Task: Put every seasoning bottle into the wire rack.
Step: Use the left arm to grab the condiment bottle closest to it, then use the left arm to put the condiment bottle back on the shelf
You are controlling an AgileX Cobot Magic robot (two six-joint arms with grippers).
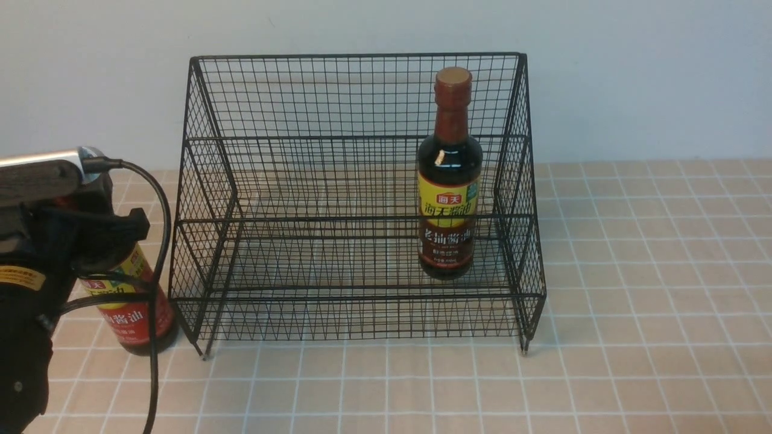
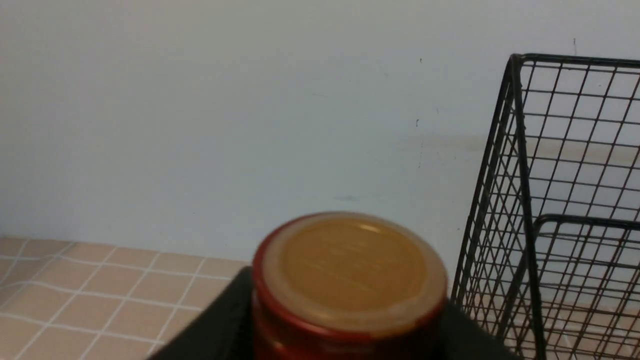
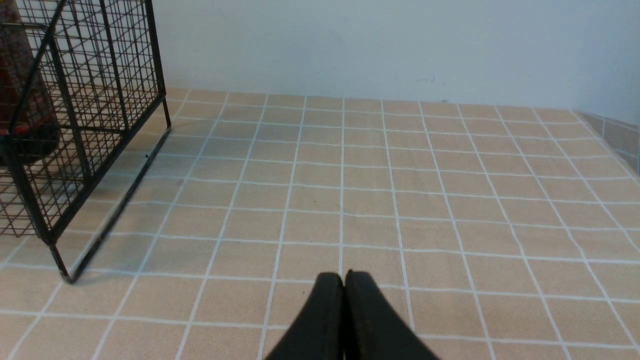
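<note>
The black wire rack [image 1: 356,289] stands mid-table against the wall. The dark-brown-label soy sauce bottle [image 1: 449,181] stands upright on its lower tier at the right end; it shows blurred through the mesh in the right wrist view [image 3: 20,100]. The red-label bottle [image 1: 136,307] stands on the table just left of the rack. My left gripper [image 1: 111,238] is closing around its neck; the tan cap [image 2: 350,270] shows between the black fingers [image 2: 220,325]. My right gripper [image 3: 344,277] is shut and empty over bare table right of the rack, out of the front view.
The tiled tan tabletop [image 1: 633,301] runs to a pale wall behind the rack. The rack's left side [image 2: 517,150] is close beside the red-label bottle. A black cable [image 1: 160,241] loops from the left arm in front of the bottle.
</note>
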